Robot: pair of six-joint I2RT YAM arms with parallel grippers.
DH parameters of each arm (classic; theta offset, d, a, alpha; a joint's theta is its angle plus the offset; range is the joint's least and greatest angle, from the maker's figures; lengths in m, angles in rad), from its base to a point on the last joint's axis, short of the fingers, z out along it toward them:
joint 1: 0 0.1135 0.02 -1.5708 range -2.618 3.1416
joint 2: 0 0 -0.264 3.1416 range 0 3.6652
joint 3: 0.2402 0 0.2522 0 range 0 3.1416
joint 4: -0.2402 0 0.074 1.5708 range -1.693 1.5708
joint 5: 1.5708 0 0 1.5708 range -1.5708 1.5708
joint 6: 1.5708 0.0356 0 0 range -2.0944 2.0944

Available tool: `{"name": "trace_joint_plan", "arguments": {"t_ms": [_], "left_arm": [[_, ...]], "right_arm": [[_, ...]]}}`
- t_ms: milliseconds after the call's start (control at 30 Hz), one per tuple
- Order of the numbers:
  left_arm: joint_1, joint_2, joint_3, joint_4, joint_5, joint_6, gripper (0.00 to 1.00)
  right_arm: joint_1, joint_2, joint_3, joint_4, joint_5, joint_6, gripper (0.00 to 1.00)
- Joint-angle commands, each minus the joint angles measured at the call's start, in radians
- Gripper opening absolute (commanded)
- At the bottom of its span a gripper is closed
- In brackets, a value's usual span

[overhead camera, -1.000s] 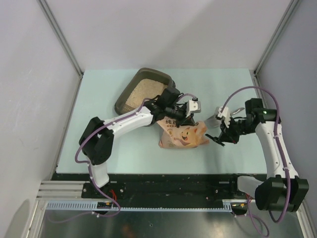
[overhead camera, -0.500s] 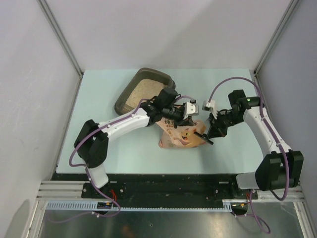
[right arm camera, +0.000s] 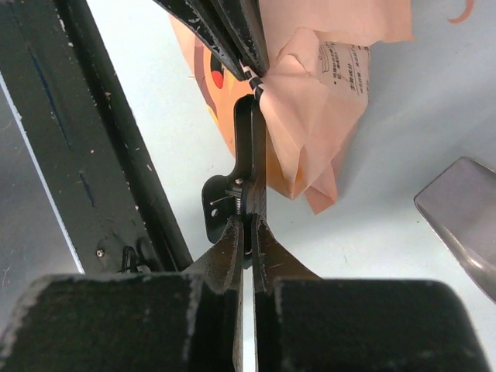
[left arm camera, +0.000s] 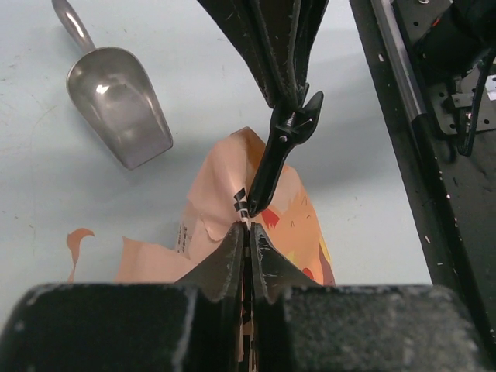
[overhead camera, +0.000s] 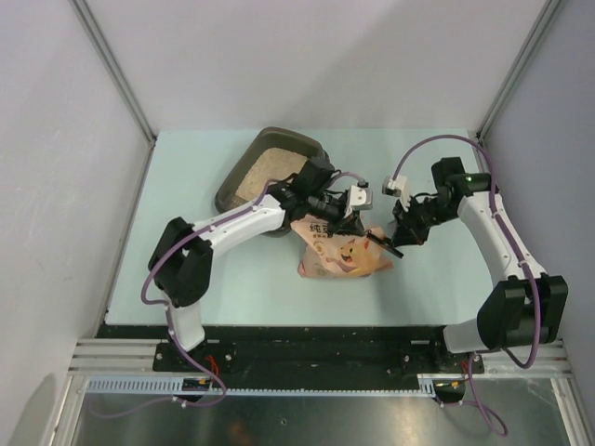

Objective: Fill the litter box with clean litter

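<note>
left gripper (left arm camera: 246,229): clamping shut on the bag (left arm camera: 213,194) at its top edge
right gripper (right arm camera: 249,225): pinching a black scissor-like tool (right arm camera: 250,147); tip touching that same edge
litter box (overhead camera: 232,186): sitting beyond the bag; clean litter (overhead camera: 265,172) lying inside
technique: holding the edge taut is likely helping; tool working beside the pinch, not on it

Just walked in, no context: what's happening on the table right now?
The left gripper is pinching the top edge of the pink litter bag. The right gripper is shut on a black spring clip whose tip sits at that same edge, beside the left gripper. The litter box behind has some clean litter in it. A metal scoop lies on the table.
</note>
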Motion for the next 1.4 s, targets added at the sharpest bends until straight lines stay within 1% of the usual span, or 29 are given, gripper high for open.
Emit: {"name": "trace_joint_plan", "arguments": {"t_ms": [0,33,67,133,167,267,333,433,500,667,800,867,900,967,1000,1067,1100,1133,1200,1233,1267,1300,1333,1367], "left_arm": [[-0.001,0.036,0.054,-0.085,0.121,-0.018,0.13],[-0.001,0.041,0.057,-0.088,0.123,-0.019,0.16],[-0.001,0.042,0.057,-0.091,0.126,-0.019,0.26],[0.003,0.039,0.055,-0.101,0.143,-0.013,0.33],[0.006,0.039,0.054,-0.104,0.151,-0.009,0.38],[0.009,0.039,0.049,-0.114,0.174,0.002,0.45],[0.01,0.047,0.05,-0.116,0.174,0.004,0.48],[0.01,0.064,0.064,-0.116,0.172,-0.001,0.5],[0.01,0.074,0.077,-0.114,0.161,-0.006,0.5],[0.012,0.093,0.103,-0.116,0.163,-0.013,0.5],[0.015,0.107,0.115,-0.116,0.175,-0.022,0.48],[0.015,0.11,0.121,-0.116,0.187,-0.027,0.41],[0.016,0.116,0.126,-0.114,0.19,-0.032,0.34],[0.016,0.119,0.129,-0.114,0.204,-0.032,0.26],[0.018,0.12,0.13,-0.116,0.209,-0.035,0.18],[0.018,0.123,0.133,-0.116,0.215,-0.033,0.1],[0.018,0.123,0.133,-0.116,0.215,-0.032,0.03],[0.016,0.125,0.133,-0.114,0.209,-0.032,0.01],[0.018,0.125,0.135,-0.116,0.195,-0.03,0.0],[0.018,0.123,0.135,-0.116,0.188,-0.027,0.0],[0.018,0.123,0.136,-0.116,0.18,-0.027,0.0],[0.018,0.123,0.135,-0.114,0.171,-0.024,0.0],[0.018,0.123,0.138,-0.116,0.163,-0.025,0.0],[0.018,0.123,0.136,-0.116,0.16,-0.024,0.0]], "right_arm": [[0.01,0.011,0.051,0.078,0.036,0.03,0.0],[0.01,0.018,0.057,0.08,0.036,0.03,0.0],[0.01,0.03,0.062,0.081,0.036,0.033,0.0],[0.011,0.038,0.072,0.087,0.031,0.039,0.0],[0.01,0.045,0.076,0.09,0.029,0.042,0.0],[0.011,0.056,0.098,0.089,0.013,0.042,0.0],[0.013,0.068,0.112,0.068,-0.009,0.022,0.0],[0.016,0.076,0.125,0.055,-0.027,0.004,0.0],[0.013,0.077,0.137,0.017,-0.064,-0.034,0.0],[0.025,0.082,0.138,0.001,-0.095,-0.039,0.0],[0.011,0.087,0.14,-0.028,-0.119,-0.053,0.0],[0.008,0.091,0.138,-0.029,-0.119,-0.056,0.0],[0.004,0.094,0.138,-0.026,-0.122,-0.054,0.0],[0.001,0.1,0.138,-0.011,-0.122,-0.044,0.0],[-0.002,0.102,0.138,-0.008,-0.122,-0.039,0.0],[-0.004,0.108,0.138,-0.003,-0.121,-0.042,0.0],[-0.005,0.108,0.138,-0.005,-0.118,-0.044,0.0],[-0.008,0.107,0.138,0.0,-0.113,-0.044,0.08],[-0.024,0.09,0.137,0.03,-0.106,-0.018,0.23],[-0.053,0.081,0.135,0.059,-0.099,0.03,0.36],[-0.071,0.059,0.135,0.139,-0.092,0.076,0.41],[-0.085,0.051,0.135,0.167,-0.099,0.128,0.45],[-0.129,0.039,0.135,0.178,-0.11,0.122,0.53],[-0.14,0.028,0.134,0.172,-0.133,0.11,0.56]]}}
